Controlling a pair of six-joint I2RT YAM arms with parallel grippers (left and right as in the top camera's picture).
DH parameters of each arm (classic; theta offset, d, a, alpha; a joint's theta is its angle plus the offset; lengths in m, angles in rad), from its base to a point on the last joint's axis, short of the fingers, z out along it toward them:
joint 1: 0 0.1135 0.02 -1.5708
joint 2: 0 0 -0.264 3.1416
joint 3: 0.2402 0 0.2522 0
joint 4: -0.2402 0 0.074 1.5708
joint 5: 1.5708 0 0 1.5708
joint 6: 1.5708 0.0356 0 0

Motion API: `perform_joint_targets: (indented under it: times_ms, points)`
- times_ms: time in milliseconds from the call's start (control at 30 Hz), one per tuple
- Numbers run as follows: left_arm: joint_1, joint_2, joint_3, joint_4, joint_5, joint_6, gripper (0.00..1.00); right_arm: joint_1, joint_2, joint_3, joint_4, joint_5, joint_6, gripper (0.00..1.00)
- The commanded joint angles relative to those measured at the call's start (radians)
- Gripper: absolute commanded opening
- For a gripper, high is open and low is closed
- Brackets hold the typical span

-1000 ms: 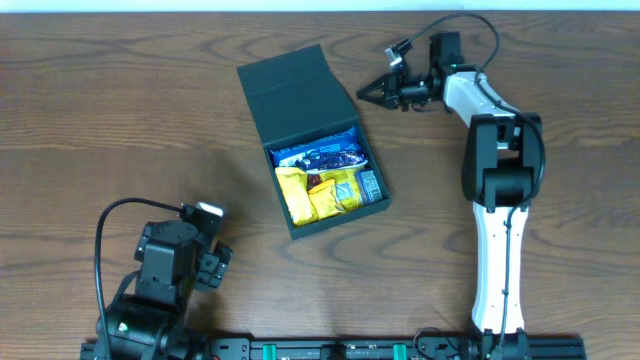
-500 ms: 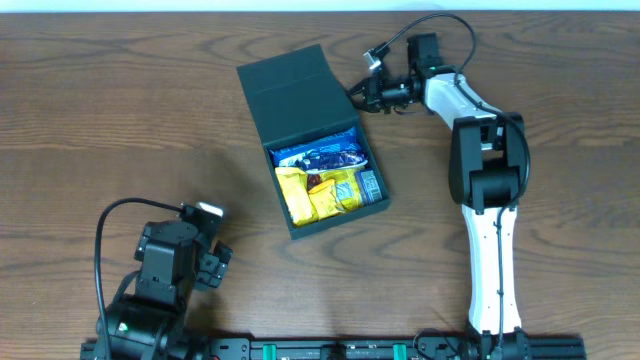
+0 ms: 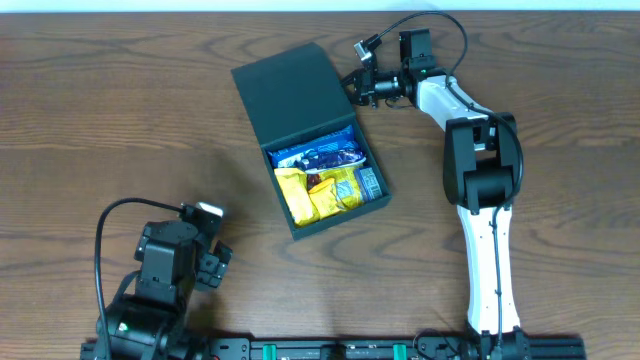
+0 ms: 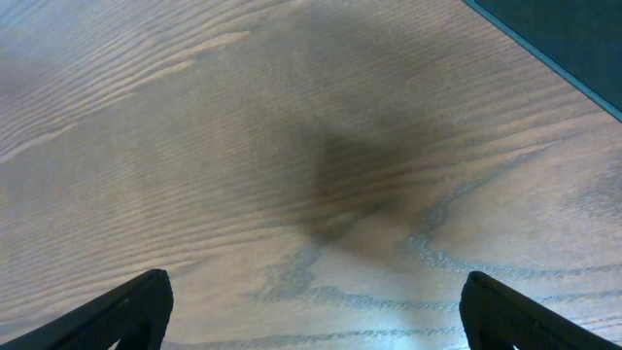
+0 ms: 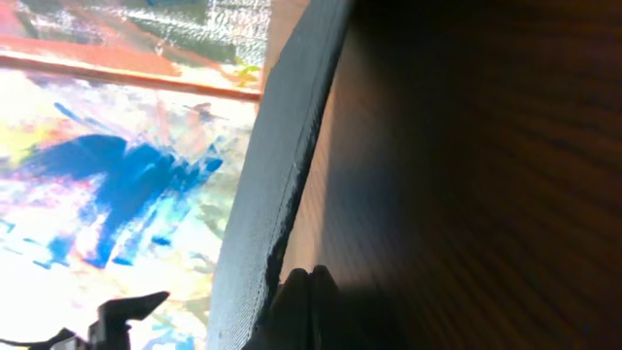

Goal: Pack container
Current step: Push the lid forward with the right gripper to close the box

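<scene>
Dark teal-black cardboard forms the container (image 3: 295, 95), which lies open mid-table with its lid flap on the far side. Its tray is filled with blue and yellow snack packets (image 3: 322, 185).

The overhead view alone shows both arms and the full layout. The right wrist view adds a close look at the container's edge running up the frame, with a bright paint-splashed background on one side and the wooden table (image 3: 100, 120) on the other. The left wrist view shows bare wood grain, with one dark container corner at its upper right.

- Right gripper (image 3: 352, 85): jaws fully closed, holding nothing. The tips press against the right edge of the lid flap.
- Left gripper (image 4: 311, 316): jaws spread wide and empty, parked above the table near the front-left corner, well apart from the container.

Compared with the earlier frames, the right gripper has travelled left from open table to the lid edge, and the flap has shifted slightly leftward. The left arm is unchanged.
</scene>
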Motion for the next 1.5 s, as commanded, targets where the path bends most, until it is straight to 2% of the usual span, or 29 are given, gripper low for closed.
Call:
perform_joint_targets:
  times_ms: [0,233,467,1067,1467]
  points:
    - [0.006,-0.002,0.0,-0.001,-0.014,0.011,0.95,0.021,0.009,0.016,0.004,-0.103,0.026,0.02]
    - [0.006,-0.002,0.0,-0.001,-0.014,0.011,0.95,0.023,0.009,0.016,0.031,-0.201,0.03,0.01]
    - [0.006,-0.002,0.0,-0.001,-0.014,0.011,0.95,0.022,0.002,0.016,0.126,-0.234,0.122,0.02]
    - [0.006,-0.002,0.0,-0.001,-0.014,0.011,0.95,0.055,-0.154,0.016,0.122,-0.235,0.141,0.02]
    - [0.006,-0.002,0.0,-0.001,-0.014,0.011,0.95,0.064,-0.19,0.016,0.109,-0.235,0.159,0.02]
